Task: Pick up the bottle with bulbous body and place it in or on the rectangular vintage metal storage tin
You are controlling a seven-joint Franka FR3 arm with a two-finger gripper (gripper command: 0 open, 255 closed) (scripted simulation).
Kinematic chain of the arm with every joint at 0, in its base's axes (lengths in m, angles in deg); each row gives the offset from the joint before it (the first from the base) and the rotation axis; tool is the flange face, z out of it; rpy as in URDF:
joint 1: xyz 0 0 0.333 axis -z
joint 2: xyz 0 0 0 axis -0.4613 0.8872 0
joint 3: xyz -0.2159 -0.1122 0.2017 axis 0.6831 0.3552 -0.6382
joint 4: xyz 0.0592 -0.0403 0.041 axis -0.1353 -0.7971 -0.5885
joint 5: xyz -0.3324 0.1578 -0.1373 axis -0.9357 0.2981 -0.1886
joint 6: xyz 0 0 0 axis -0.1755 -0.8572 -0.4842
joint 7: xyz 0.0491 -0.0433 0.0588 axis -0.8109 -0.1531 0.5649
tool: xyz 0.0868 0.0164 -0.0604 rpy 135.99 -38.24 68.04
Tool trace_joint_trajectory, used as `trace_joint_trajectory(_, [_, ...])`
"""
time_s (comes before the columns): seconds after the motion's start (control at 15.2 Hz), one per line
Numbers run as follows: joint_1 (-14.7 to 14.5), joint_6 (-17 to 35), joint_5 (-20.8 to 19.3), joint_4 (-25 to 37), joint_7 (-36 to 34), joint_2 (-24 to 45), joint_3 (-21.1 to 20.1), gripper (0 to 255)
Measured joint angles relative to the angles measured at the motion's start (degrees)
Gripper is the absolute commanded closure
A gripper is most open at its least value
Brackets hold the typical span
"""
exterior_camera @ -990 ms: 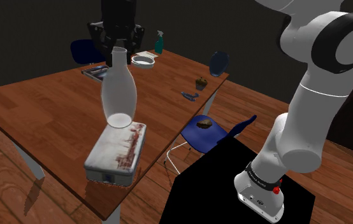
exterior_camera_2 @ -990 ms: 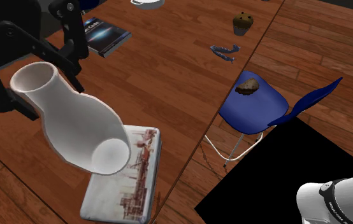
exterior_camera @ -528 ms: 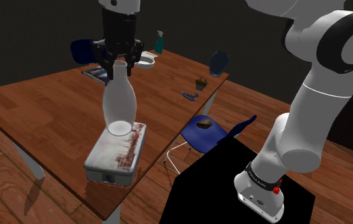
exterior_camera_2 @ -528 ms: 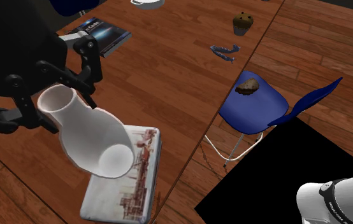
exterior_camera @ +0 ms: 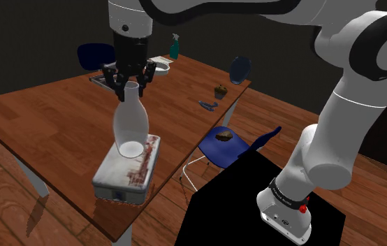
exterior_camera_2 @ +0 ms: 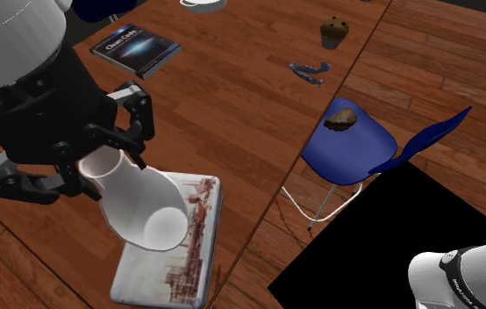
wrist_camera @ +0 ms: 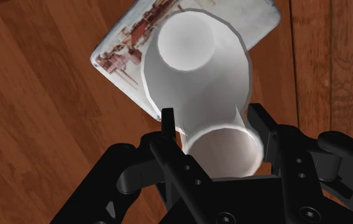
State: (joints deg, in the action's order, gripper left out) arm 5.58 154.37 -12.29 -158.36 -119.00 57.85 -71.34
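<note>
Tool (exterior_camera: 132,78) clamped on neck of white bottle (exterior_camera: 130,122); body hangs directly below tool, base over tin (exterior_camera: 126,173) lid, contact unconfirmed. Slow vertical lowering advised; bottle to be kept upright, released only once seated flat.

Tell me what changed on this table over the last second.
The tool came down with the bottle, still clasped by its neck, so the bottle's base now hangs lower, close over the tin. Whether they touch cannot be told. Nothing was let go. The tin, book, muffin and blue chair stayed put.
</note>
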Motion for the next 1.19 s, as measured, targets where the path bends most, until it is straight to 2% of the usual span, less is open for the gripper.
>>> trace_joint_trajectory(0.26, [0.16, 3.02, 0.04, -3.24, -0.01, -0.24, 0.09, 255])
trace_joint_trajectory(0.66, [0.10, 3.72, -0.08, -3.54, -0.15, -0.02, 0.07, 255])
trace_joint_trajectory(0.73, [0.10, 3.75, -0.07, -3.57, -0.16, -0.05, 0.07, 0])
trace_joint_trajectory(1.19, [0.05, 2.82, -0.04, -2.78, -0.17, -0.04, 0.03, 0])
